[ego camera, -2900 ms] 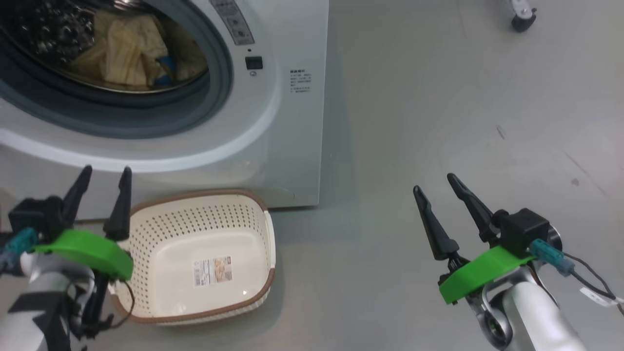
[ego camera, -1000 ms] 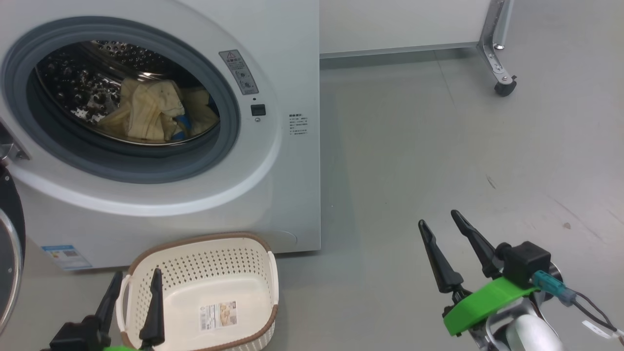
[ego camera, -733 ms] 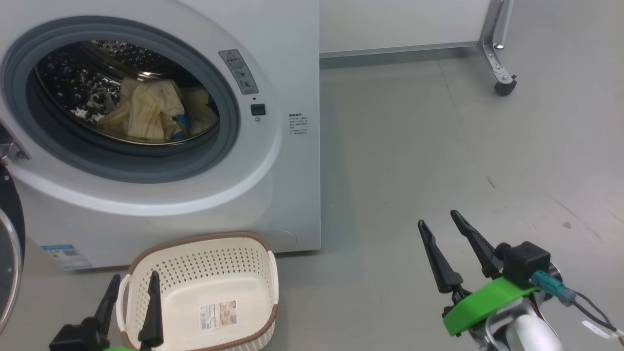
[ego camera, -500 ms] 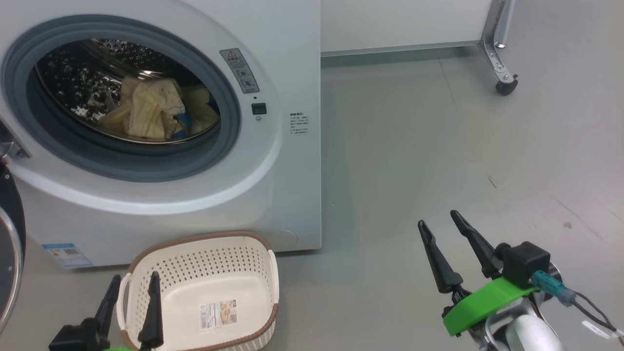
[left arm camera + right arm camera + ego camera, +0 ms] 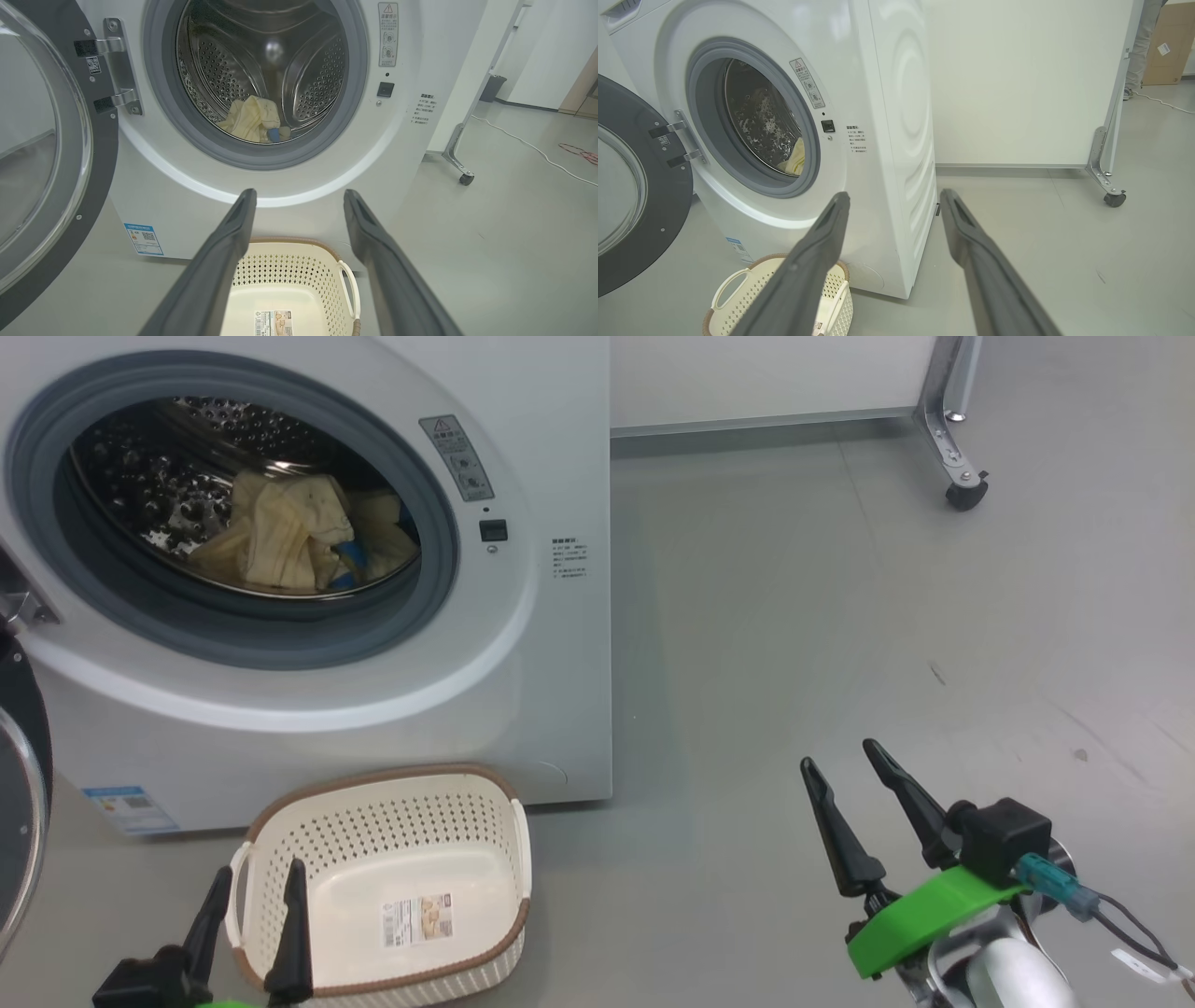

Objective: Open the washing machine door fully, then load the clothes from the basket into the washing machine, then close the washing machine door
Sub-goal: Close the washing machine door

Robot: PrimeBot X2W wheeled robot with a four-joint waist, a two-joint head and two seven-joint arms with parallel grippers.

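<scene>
Not much has changed lately except the robot's head, which has lifted to take in more of the front of the washing machine (image 5: 523, 616). The clothes (image 5: 280, 537) lie in its drum, and the basket (image 5: 373, 831) at its foot is empty. The washing machine door (image 5: 100, 177) hangs wide open on its hinge side. The left gripper (image 5: 260, 868) and right gripper (image 5: 837, 753) are both spread wide and hold nothing. Probably only closing the door is left.

Looks like a lab or test hall, not a home: the washer (image 5: 878, 140) stands free on a bare grey floor (image 5: 840, 616), a white partition (image 5: 1017, 84) on castors (image 5: 1115, 199) just beside it, a loose cable (image 5: 530, 149) and cardboard box (image 5: 1174, 60) farther from it.
</scene>
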